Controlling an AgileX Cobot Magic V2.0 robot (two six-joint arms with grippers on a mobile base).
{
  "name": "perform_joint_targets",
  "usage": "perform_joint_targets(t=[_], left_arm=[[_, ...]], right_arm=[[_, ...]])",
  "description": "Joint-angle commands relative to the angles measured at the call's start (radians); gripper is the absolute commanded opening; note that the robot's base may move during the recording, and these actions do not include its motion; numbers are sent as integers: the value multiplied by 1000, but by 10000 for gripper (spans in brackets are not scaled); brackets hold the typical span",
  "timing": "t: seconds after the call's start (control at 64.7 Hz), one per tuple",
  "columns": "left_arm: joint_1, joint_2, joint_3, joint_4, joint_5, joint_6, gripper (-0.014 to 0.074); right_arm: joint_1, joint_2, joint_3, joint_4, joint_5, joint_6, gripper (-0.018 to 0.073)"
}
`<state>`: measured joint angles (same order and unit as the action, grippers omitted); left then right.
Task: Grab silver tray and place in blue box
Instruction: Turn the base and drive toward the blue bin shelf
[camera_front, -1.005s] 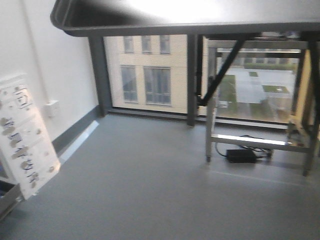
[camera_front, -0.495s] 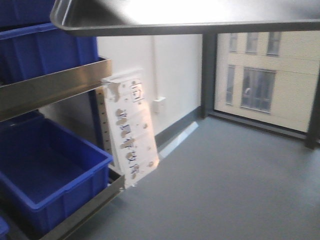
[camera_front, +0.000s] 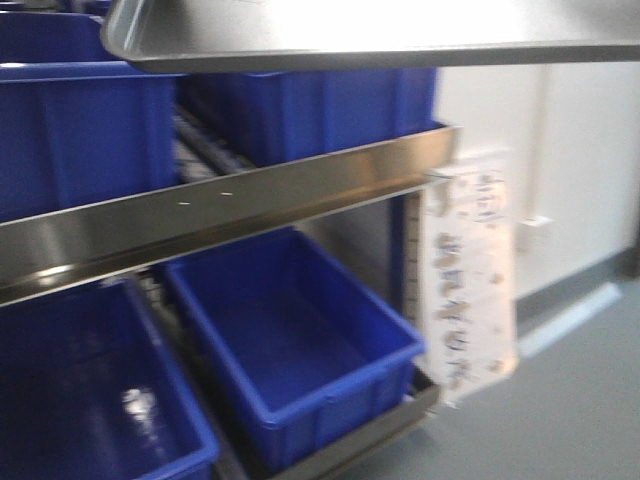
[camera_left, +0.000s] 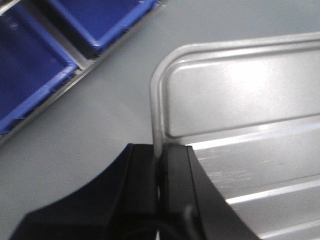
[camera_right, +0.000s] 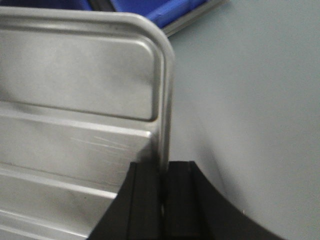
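Front view: silver tray (camera_front: 380, 35) across the top edge of the frame, seen from beneath, level, above the shelving and touching none of it. Not inside any box.

Left wrist view: left gripper (camera_left: 159, 165) pinching the tray's raised rim just below a rounded corner, black fingers (camera_left: 142, 170) pressed on either side of the edge. Tray base (camera_left: 240, 110) filling the right half of the frame; bare shiny metal, long parallel ridges, glare at upper centre.

Right wrist view: right gripper (camera_right: 162, 172) clamped the same way on the opposite rim, fingers (camera_right: 145, 190) tight against the metal. Tray base (camera_right: 75, 85) at left, grey floor (camera_right: 250, 125) at right.

Containers, front view:
- Blue box (camera_front: 330, 400) at lower centre on the bottom shelf, open-topped, thick rim; inside, only its own blue floor and walls.
- Second blue box (camera_front: 190, 440) at lower left, beside the first; a spot of glare on its floor.
- Upper blue boxes (camera_front: 320, 105) behind the steel shelf rail (camera_front: 230, 205); contents hidden from this angle.

White placard (camera_front: 468, 270) hanging at the rail's right end, print blurred. Cannot tell which box matches the task.

Left wrist view, upper left: two lower boxes (camera_left: 30, 65) well below the tray.
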<state>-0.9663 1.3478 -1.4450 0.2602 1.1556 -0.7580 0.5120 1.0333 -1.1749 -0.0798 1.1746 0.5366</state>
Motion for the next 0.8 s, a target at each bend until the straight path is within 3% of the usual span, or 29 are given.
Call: perform_joint_targets(t=[0.0, 0.788], left_arm=[[1, -35, -29, 73, 40, 17, -98], [1, -35, -29, 71, 40, 17, -104]], right_arm=[[-9, -19, -35, -85, -8, -6, 57], [-9, -19, -35, -85, -8, -6, 57]])
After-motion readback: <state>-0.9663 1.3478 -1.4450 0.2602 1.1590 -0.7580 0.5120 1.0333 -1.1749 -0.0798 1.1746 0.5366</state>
